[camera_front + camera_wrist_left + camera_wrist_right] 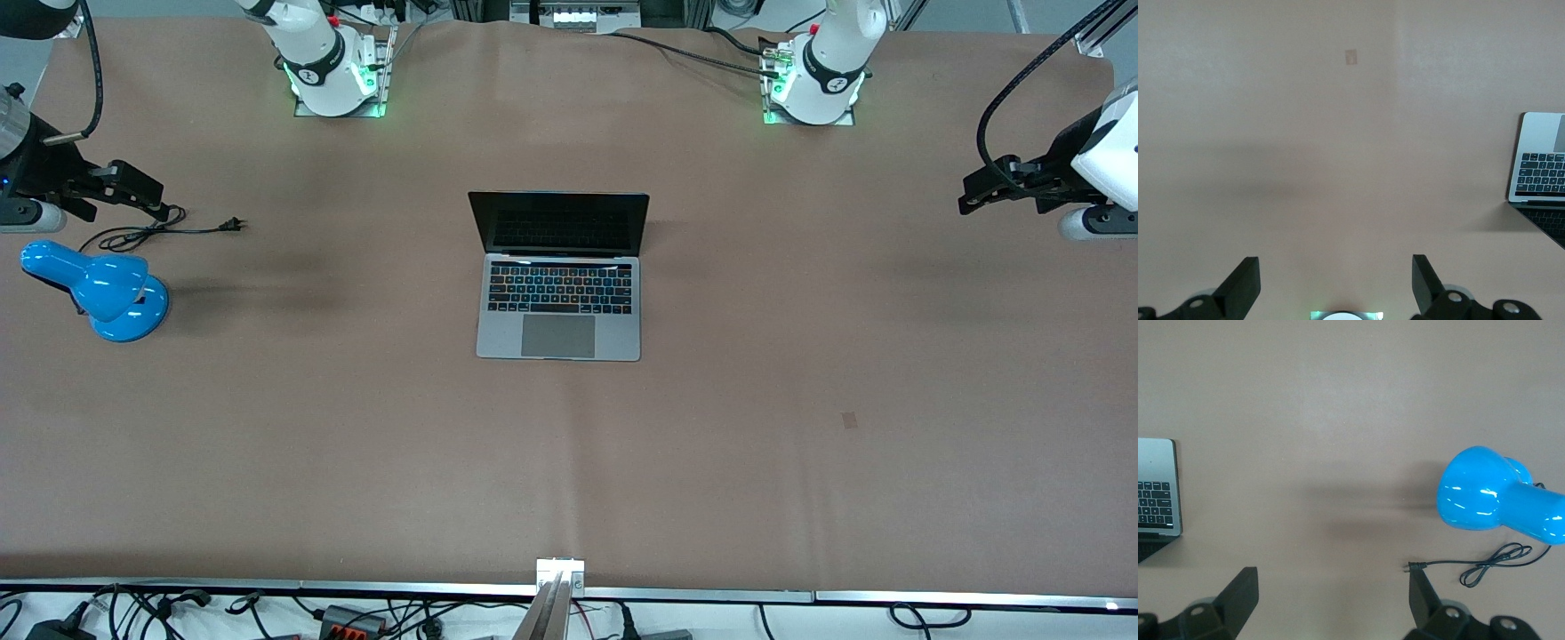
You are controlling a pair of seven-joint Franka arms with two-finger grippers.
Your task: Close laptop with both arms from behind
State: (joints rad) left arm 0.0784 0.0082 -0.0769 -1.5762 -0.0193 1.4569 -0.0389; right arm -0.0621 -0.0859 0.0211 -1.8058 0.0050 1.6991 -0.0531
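Laptop [558, 276] open mid-desk [800, 400], lid untouched; left hand [1335, 283] and right hand [1333, 599] spread open, well apart, leaving approach clear.

arms [307, 53]: white, black joint bands | bases: green-lit | hands: black | cables: black
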